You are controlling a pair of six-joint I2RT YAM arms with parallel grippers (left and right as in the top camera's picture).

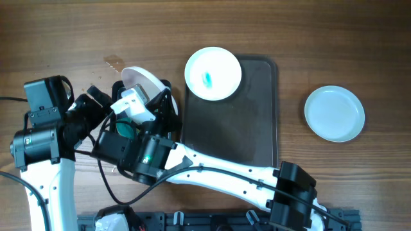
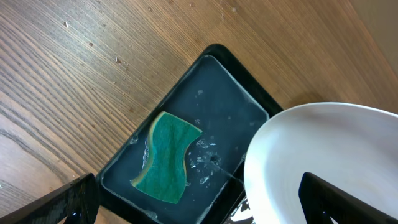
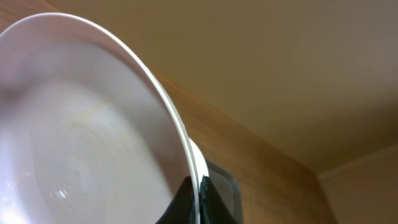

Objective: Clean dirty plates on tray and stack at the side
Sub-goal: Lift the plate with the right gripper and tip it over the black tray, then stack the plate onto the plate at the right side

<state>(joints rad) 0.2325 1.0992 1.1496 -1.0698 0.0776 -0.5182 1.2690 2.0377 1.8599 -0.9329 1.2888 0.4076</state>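
1. Overhead: a dark tray (image 1: 257, 128) lies on the wooden worktop (image 1: 77, 32) right of centre, its long axis running top to bottom of the frame.
   - A smeared plate (image 1: 221, 64) lies flat and face up over the tray's upper left corner, with a teal streak at its middle.
   - A clean plate (image 1: 334, 113) lies flat on the worktop at the right, well apart from the tray.
   - Left of the tray, a held plate (image 1: 138, 78) is tipped steeply. It shows as a narrow oval whose long axis slants from upper left to lower right.
   - The left arm (image 1: 38, 138) and right arm (image 1: 225, 176) meet beneath it.

2. Left wrist: the left pincer (image 2: 199, 190) is spread wide with nothing gripped, its fingers at the lower corners of the frame.
   - Below it a small tray (image 2: 230, 93) runs diagonally from upper right to lower left.
   - On the small tray lies a green sponge (image 2: 165, 155), its long axis near vertical in the frame, among water droplets.
   - The held plate fills the lower right of the frame.

3. Right wrist: the right pincer (image 3: 199, 194) is clamped on the held plate's rim at bottom centre. The plate rises from there towards the upper left. It turns its eating face to the camera.
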